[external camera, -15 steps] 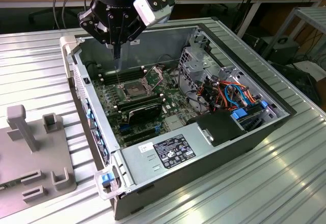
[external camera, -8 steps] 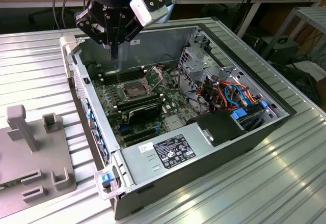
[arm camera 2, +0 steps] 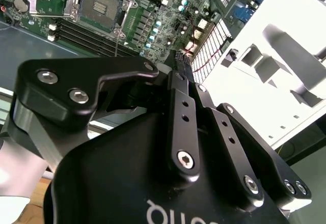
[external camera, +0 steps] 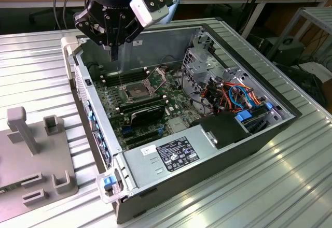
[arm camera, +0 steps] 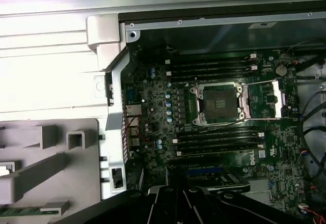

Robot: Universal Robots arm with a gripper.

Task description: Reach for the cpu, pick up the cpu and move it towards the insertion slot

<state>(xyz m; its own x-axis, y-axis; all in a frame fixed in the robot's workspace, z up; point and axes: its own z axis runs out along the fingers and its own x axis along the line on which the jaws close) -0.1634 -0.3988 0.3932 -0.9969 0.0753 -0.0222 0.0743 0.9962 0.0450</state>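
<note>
Above the computer case (external camera: 155, 37) | gripper (external camera: 113, 57) clenched — hanging near the insertion slot (external camera: 134, 89) | its retention frame (external camera: 158, 75) open

Even light, table (arm camera: 46, 71) beside the computer case (external camera: 223, 158) glared white in the first wrist view, case interior dim.

end effector (external camera: 113, 52): black
insertion slot (arm camera: 220, 103): silvery frame, dark brownish centre
motherboard (external camera: 175, 97): green
cables (external camera: 236, 96): orange, blue, red
worktop (external camera: 259, 186): silvery, ribbed stripes
fixture (external camera: 36, 155): plain grey
</note>
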